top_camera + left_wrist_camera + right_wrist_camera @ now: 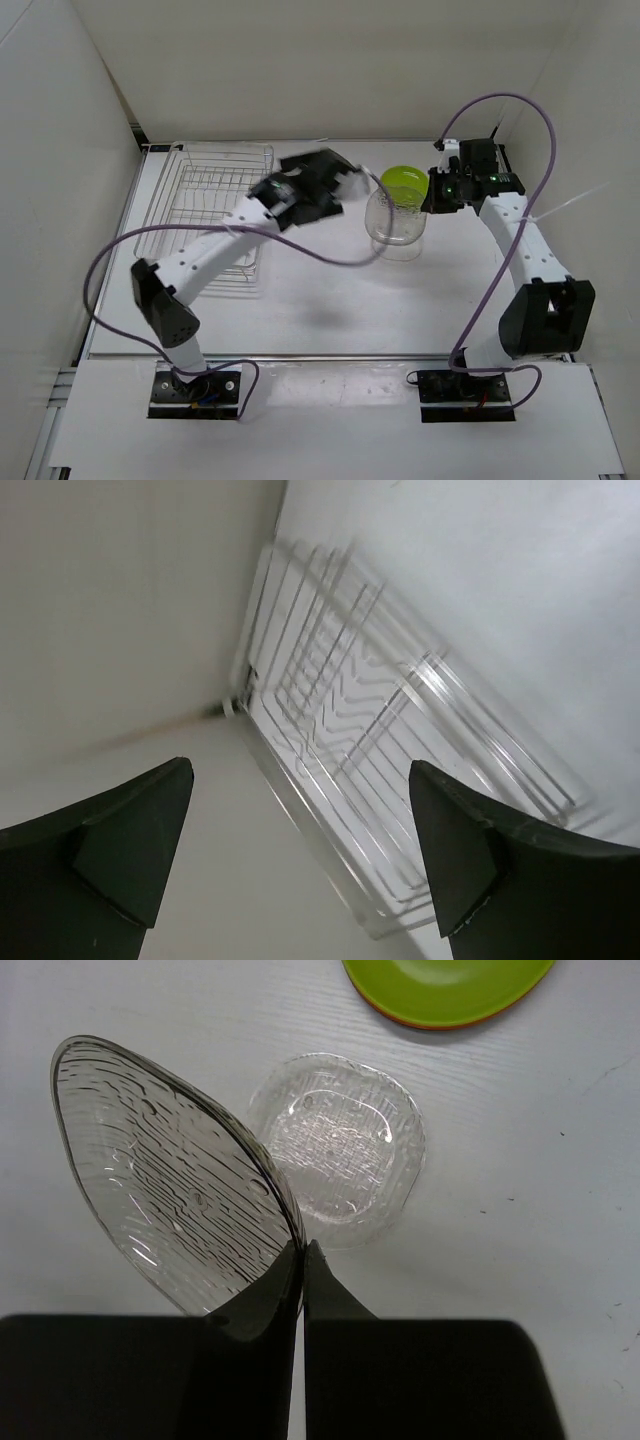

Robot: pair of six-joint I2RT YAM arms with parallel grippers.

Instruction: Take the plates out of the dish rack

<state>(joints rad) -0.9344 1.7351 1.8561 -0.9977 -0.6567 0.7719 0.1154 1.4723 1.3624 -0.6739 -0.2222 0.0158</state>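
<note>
My right gripper (303, 1245) is shut on the rim of a clear glassy plate (180, 1175) and holds it tilted above the table; in the top view this gripper (430, 195) and plate (390, 208) are over the right part of the table, toward the back. A second clear plate (340, 1150) lies flat under it. The lime green plate (445, 985) sits on an orange one (420, 1022) just beyond. My left gripper (300, 770) is open and empty, blurred in the top view (345, 183), right of the silver wire dish rack (215, 195). The rack (380, 750) holds no plate that I can see. The black plate is out of view.
White walls close in the table on the left, back and right. The rack stands at the back left corner. Purple cables loop from both arms over the table (300, 250).
</note>
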